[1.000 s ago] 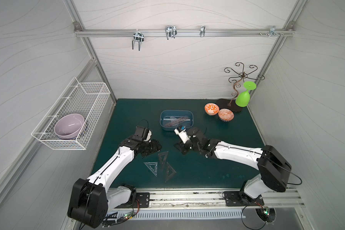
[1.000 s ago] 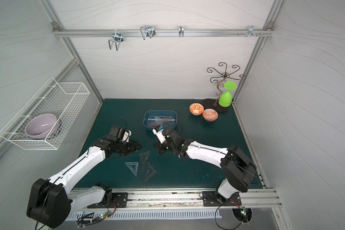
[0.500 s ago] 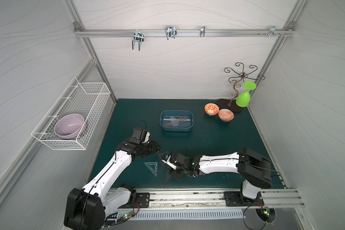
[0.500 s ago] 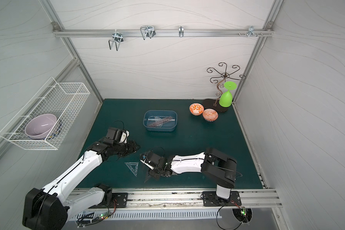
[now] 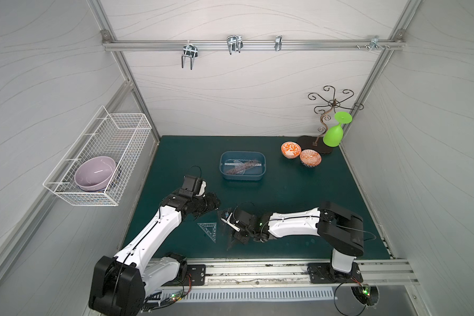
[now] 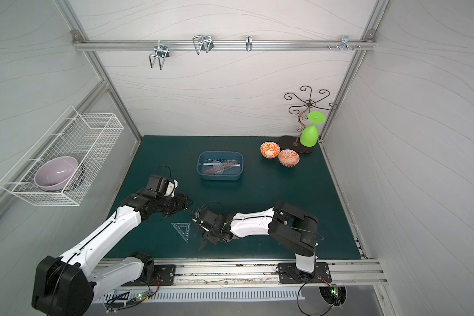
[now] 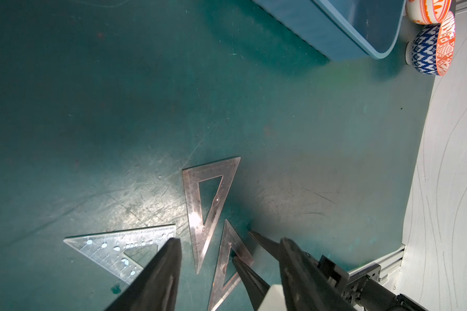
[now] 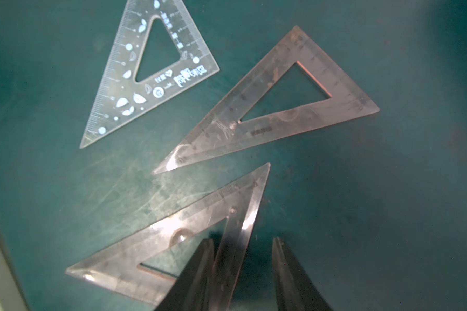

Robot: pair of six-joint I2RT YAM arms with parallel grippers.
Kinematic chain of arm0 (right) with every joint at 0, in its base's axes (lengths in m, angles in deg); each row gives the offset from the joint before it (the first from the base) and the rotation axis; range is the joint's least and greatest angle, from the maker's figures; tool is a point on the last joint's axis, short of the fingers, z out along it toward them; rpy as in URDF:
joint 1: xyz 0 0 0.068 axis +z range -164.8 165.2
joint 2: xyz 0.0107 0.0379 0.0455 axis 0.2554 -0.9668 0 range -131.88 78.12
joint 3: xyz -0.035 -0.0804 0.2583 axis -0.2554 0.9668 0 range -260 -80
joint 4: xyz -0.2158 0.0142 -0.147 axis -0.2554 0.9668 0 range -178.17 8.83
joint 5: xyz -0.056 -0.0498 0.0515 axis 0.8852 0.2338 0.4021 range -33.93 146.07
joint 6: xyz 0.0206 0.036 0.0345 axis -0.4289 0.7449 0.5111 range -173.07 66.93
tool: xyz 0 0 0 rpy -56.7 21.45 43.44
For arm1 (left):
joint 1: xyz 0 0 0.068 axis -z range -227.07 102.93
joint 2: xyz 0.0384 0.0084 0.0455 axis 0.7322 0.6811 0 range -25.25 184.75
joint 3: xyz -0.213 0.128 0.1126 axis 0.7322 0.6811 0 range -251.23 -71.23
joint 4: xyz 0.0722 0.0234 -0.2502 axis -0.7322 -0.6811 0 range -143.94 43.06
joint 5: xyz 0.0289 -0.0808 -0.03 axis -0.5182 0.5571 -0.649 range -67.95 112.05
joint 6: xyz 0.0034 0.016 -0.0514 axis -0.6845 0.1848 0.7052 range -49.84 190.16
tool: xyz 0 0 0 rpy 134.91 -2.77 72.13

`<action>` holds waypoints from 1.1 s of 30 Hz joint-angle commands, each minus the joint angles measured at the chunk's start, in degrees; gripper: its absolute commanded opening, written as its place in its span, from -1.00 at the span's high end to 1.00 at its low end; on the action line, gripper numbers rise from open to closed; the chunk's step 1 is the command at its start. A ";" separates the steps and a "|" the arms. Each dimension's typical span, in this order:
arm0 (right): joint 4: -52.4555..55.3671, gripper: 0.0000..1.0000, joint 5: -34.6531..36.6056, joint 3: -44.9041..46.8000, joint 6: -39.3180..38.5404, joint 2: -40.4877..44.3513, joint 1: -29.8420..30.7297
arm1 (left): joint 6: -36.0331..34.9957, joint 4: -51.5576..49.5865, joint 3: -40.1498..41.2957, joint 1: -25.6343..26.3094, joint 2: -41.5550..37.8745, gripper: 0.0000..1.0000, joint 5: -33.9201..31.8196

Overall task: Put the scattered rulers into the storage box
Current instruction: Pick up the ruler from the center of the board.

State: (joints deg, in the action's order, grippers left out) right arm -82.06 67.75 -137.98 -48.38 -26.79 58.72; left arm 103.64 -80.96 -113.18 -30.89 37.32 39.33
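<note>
Two fingers of the right hand (image 8: 242, 241) stand spread astride one side of a smoky triangle (image 8: 173, 237), not yet pinching. Just beyond lie a second smoky triangle (image 8: 267, 118) and a bluish triangle (image 8: 124, 88). The left hand (image 7: 229, 239) hovers near, spread and empty. Thin plastic flat on the bench (image 8: 388, 188) could skid away as the fingers close. Well beyond both hands, the storage box (image 5: 242, 177) holds several rulers (image 5: 244, 167).

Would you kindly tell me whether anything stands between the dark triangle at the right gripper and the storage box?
A second dark triangle lies flat on the mat toward the storage box, and the left gripper hovers beside that path. Lifted, the dark triangle at the right gripper should clear both.
</note>
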 commanded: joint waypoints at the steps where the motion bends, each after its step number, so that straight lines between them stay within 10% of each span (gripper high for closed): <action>1: 3.22 0.20 5.10 -0.53 0.54 -1.84 0.13 | 0.28 1.04 -0.43 0.07 0.55 -0.24 -0.68; 20: 13.14 0.36 7.91 4.46 10.82 0.10 -17.32 | 0.36 2.25 0.24 -0.10 1.15 -0.23 1.33; 33: 11.59 0.24 -19.65 8.30 16.39 7.44 -29.04 | 4.21 9.26 4.75 1.73 2.35 -0.17 7.71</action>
State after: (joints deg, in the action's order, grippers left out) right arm -74.54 57.00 -132.23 -34.50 -19.42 30.96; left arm 106.26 -75.70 -108.79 -30.23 38.69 44.75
